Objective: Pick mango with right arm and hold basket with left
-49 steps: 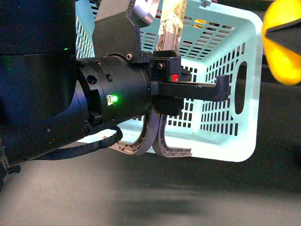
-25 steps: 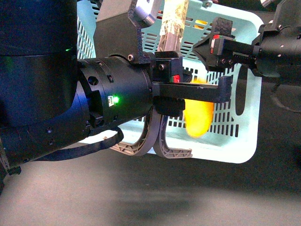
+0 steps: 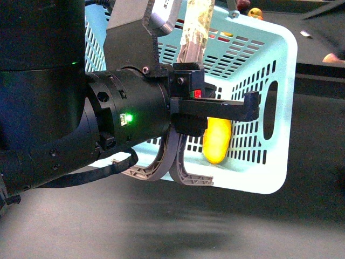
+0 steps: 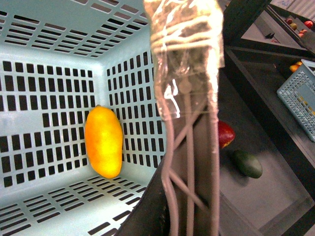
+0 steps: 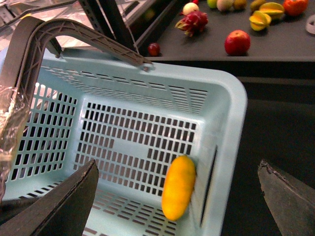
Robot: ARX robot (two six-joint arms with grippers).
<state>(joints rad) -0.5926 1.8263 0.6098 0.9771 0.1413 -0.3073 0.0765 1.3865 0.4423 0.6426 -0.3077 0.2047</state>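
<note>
1. The left gripper (image 3: 237,107) appears clenched on the basket's swing handles. The taped handle (image 3: 197,21) rises above it, the grey loops (image 3: 183,170) hang below, and the jaws themselves are largely hidden behind the arm's black bulk.
2. The right gripper (image 5: 177,167) stands wide apart and empty off to the right of the basket, touching nothing.
3. The mango (image 3: 216,141) lies inside the basket (image 3: 281,145). It leans against the slotted end wall just beside the oval hand hole, alone on the floor of the tilted basket.
4. Judged from how things lie, the work looks all but done. The fruit is in, the basket is held, and the right arm carries nothing. What may remain is only a steady hold on the left.
5. The plain grey handle (image 5: 74,37) arches across the far rim, well clear of the fruit. Nothing sits between the open claw and the mango.
6. On the dark shelf beyond are a red apple (image 5: 237,43), a dragon fruit (image 5: 193,22) and star fruits (image 5: 263,17).
7. Outside the basket, the left wrist view shows a red fruit (image 4: 225,133), a dark green fruit (image 4: 247,163) and a second slotted crate (image 4: 300,96).
</note>
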